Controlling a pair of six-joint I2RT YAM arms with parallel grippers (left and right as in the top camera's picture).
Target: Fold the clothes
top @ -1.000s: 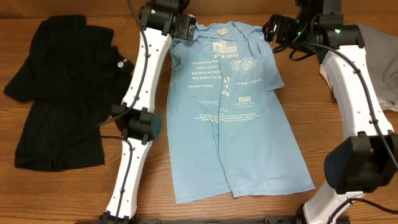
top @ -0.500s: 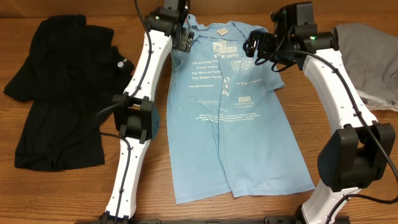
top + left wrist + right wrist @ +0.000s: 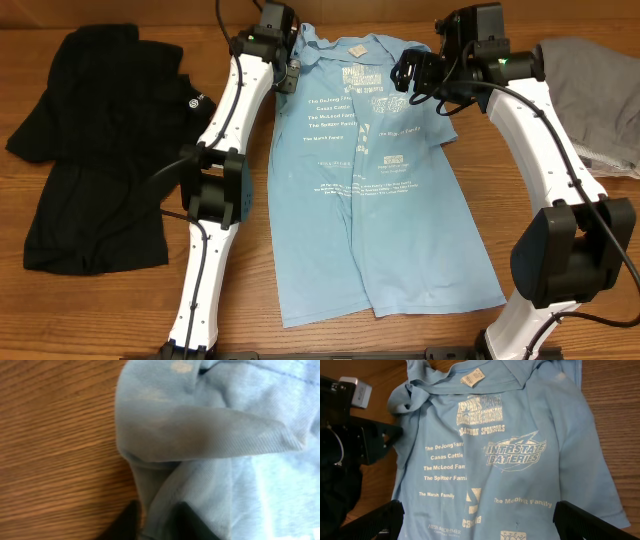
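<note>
Overhead view: the light blue T-shirt [image 3: 380,200] lies spread flat at the centre of the wooden bench [image 3: 120,310], collar at the far edge, hem near, white lettering face up. The black shirt [image 3: 90,170] lies crumpled to the left, well apart from it. A grey garment [image 3: 610,100] sits at the far right.

The left pincer [image 3: 291,68] is at the blue shirt's far-left shoulder. In the left wrist view its dark fingertips [image 3: 127,522] are closing on a fold of the blue sleeve fabric, beside bare wood.

The right pincer [image 3: 408,75] hangs over the far-right chest area. In the right wrist view its fingers [image 3: 375,520] stand wide apart above the lettering, holding nothing.
</note>
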